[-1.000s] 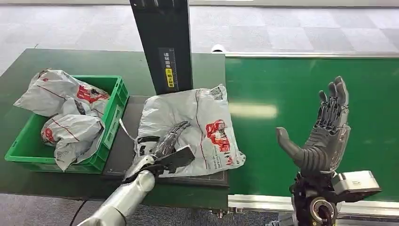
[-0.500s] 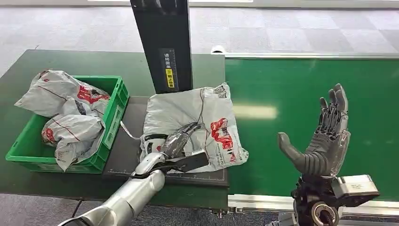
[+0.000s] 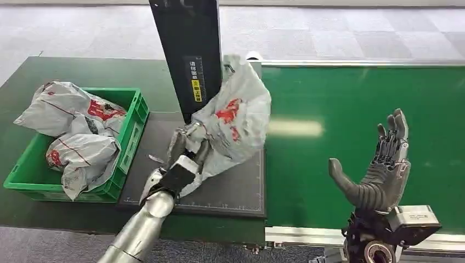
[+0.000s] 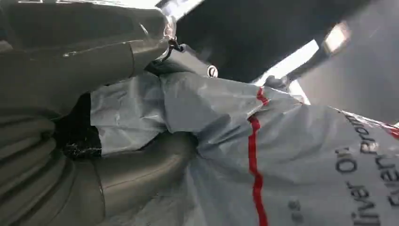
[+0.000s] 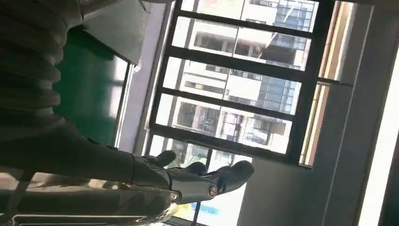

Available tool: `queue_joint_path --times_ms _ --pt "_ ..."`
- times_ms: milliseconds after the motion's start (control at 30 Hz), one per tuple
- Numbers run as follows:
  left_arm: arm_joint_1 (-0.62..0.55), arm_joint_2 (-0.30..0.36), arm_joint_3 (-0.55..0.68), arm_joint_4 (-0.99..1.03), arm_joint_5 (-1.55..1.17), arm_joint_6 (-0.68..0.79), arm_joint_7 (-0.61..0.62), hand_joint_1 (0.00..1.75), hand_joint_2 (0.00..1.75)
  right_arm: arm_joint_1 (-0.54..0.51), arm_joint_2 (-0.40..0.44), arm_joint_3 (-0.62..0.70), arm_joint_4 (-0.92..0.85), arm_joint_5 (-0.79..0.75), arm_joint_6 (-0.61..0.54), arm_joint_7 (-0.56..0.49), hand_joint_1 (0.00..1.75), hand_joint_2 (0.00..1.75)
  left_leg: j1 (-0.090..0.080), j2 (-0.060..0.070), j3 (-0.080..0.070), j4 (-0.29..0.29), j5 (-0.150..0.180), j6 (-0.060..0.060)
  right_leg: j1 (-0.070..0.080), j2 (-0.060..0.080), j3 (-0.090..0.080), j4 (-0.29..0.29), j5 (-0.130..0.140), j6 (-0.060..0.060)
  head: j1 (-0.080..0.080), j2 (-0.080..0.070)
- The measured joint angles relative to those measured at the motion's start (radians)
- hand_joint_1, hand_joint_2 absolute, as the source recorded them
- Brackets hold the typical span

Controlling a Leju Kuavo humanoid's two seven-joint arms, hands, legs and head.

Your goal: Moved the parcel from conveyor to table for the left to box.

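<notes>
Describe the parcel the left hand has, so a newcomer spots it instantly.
Start at the black post on the table's far side. The grey parcel hangs just in front of it, lifted by the left hand. Unlike the similar bags in the green crate, it is off the surface.

Grey parcel (image 3: pixel 233 112) with red print, green crate (image 3: pixel 127 143)

Crate (image 3: pixel 129 143) sits left on the table (image 3: pixel 66 68), 2 bags (image 3: pixel 71 137) inside; mat (image 3: pixel 230 189) beside it, post (image 3: pixel 189 49) behind, conveyor (image 3: pixel 356 98) right.
</notes>
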Motion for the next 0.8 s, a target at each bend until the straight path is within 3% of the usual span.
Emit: queue_joint_path --times_ms 167,300,433,533,633,733,800 --pt "0.141 0.103 -0.029 -0.516 0.095 0.328 -0.094 1.75 1.75 0.052 0.000 -0.007 0.000 -0.010 -0.033 -0.025 0.00 1.75 0.001 0.001 0.000 -0.001 -0.002 -0.002 0.001 0.001 -0.001 0.000 -0.003 0.000 0.000 0.000" --pt "0.211 0.149 -0.022 -0.792 0.127 0.368 -0.096 1.75 1.75 0.070 0.000 -0.008 0.000 -0.026 -0.050 -0.034 0.00 1.75 0.001 -0.001 0.000 -0.002 -0.003 -0.002 0.001 -0.001 0.000 0.000 -0.005 -0.001 0.000 0.000" --pt "0.219 0.154 0.093 -0.933 0.219 0.370 -0.096 1.75 1.75 0.082 0.000 -0.008 0.000 -0.039 -0.052 -0.034 0.00 1.75 0.001 -0.001 0.002 -0.002 -0.003 -0.002 0.001 -0.001 0.001 -0.001 -0.005 -0.001 0.001 0.000" --pt "0.169 0.157 0.202 -0.888 0.240 0.370 -0.094 1.75 1.75 0.081 0.001 -0.008 0.000 -0.036 -0.048 -0.034 0.00 1.75 0.001 -0.002 0.003 -0.001 -0.002 -0.001 0.001 -0.002 0.002 -0.001 -0.005 0.000 0.000 0.000" --pt "0.034 0.162 0.339 -0.707 0.224 0.363 -0.059 1.75 1.75 0.065 0.005 0.001 0.008 -0.036 -0.040 -0.034 0.00 1.75 0.001 -0.003 0.006 -0.001 0.000 -0.001 0.001 -0.004 0.005 0.000 -0.003 -0.002 0.000 0.000" --pt "-0.140 0.210 0.431 -0.436 0.066 0.301 0.134 1.75 1.75 0.062 0.005 0.006 0.014 -0.036 -0.037 -0.034 0.00 1.75 0.001 -0.003 0.006 -0.001 0.002 -0.002 0.002 -0.004 0.004 0.000 -0.002 -0.002 0.001 0.000" --pt "-0.290 0.275 0.464 -0.154 -0.148 0.247 0.273 1.75 1.75 0.052 0.004 0.006 0.016 -0.039 -0.021 -0.029 0.00 1.75 0.002 -0.003 0.006 -0.001 0.004 -0.003 0.002 -0.004 0.006 0.001 0.000 -0.003 0.001 0.000"
